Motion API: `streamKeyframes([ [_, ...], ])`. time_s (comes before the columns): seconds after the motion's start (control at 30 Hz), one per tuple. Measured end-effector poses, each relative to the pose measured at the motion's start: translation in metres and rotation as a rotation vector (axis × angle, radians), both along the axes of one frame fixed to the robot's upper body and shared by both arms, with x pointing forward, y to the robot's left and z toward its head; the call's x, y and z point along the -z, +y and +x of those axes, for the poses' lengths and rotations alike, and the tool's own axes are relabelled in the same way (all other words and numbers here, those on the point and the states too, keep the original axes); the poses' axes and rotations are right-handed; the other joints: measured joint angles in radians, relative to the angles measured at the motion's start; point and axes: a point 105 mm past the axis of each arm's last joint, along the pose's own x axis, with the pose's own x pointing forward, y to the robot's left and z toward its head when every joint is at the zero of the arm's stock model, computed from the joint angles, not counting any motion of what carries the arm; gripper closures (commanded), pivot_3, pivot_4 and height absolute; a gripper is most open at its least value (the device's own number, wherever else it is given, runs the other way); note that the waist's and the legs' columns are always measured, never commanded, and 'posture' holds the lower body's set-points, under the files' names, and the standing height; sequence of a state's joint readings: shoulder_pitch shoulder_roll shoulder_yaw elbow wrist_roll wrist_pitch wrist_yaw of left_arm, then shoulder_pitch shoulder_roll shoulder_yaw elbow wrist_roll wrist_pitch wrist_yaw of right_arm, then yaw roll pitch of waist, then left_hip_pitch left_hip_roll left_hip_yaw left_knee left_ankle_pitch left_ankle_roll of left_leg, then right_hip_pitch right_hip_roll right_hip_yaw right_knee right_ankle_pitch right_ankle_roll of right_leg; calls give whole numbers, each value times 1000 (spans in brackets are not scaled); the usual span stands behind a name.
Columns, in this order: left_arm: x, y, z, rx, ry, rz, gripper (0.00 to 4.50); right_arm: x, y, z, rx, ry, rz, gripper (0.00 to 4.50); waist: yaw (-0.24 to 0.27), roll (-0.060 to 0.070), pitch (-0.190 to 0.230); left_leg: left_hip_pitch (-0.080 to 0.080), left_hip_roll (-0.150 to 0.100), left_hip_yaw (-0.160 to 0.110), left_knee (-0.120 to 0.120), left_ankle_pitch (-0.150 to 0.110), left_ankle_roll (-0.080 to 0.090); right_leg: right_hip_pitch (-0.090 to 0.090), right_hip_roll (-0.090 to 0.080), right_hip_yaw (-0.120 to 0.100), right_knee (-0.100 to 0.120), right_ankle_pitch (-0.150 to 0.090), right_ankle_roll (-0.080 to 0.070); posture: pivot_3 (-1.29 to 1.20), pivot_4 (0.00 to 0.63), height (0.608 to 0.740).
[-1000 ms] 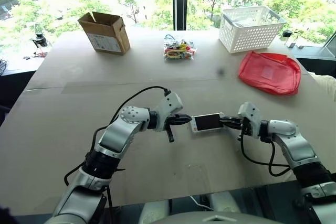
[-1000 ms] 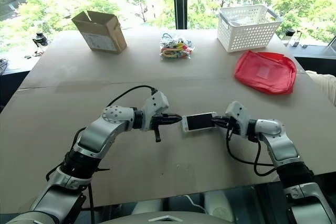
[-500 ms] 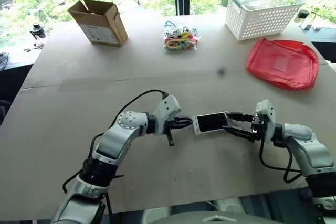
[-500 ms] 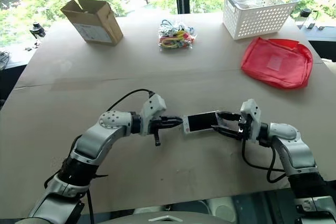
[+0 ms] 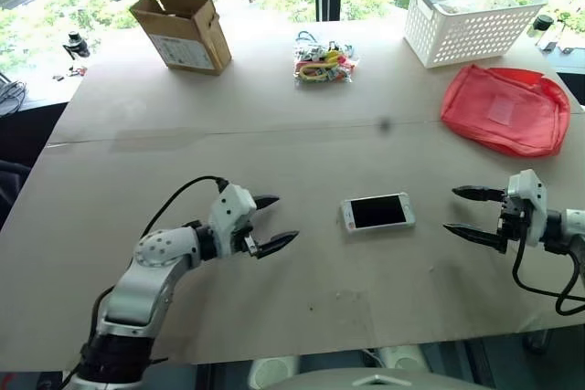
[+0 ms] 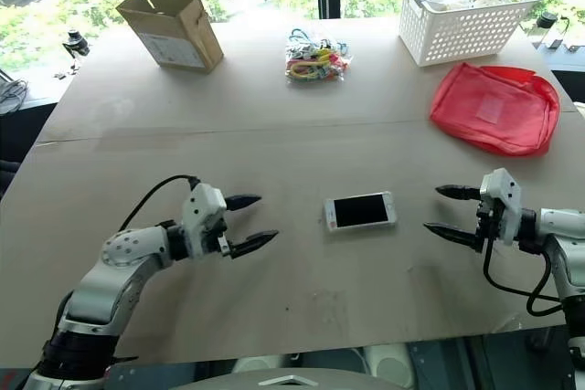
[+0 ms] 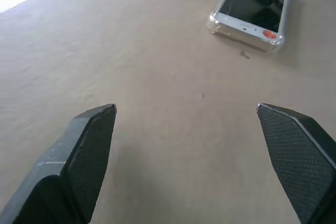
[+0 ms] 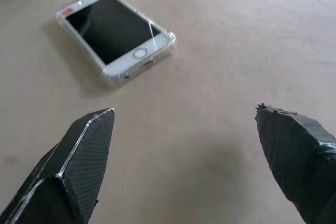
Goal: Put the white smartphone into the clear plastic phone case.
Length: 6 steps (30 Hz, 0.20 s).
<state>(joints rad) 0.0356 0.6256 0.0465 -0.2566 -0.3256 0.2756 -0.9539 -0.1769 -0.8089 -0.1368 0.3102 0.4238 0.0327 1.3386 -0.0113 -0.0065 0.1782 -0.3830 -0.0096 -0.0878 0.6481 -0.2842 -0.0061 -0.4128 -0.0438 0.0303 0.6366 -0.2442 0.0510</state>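
the white smartphone (image 5: 377,213), seated in the clear plastic phone case (image 8: 167,40), lies centre frame, long axis left-right, between the left gripper (image 5: 272,222) and right gripper (image 5: 472,213), both fingers wide, roughly equally near

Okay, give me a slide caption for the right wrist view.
White smartphone seated in its clear plastic phone case, lying screen-up on the brown table beyond the open right gripper.

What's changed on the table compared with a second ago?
Both grippers let go of the white smartphone: the left gripper drew back to the robot's left, the right gripper to its right, both open. The phone, seated in the clear plastic phone case, stayed mid-table.
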Motion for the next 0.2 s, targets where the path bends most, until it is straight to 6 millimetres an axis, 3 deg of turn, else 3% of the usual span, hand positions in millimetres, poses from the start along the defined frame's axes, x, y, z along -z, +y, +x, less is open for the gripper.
streamKeyframes([
  [0.2, -1, 14, -14, -32, -5, -1, 30, 0, -27, 9, 70, -15, 26, 0, -2, 0, 2, 2, -1, 1, 2, -1, 2, 0, -1, 1, 5, 0, 0, 0, 150, 740],
])
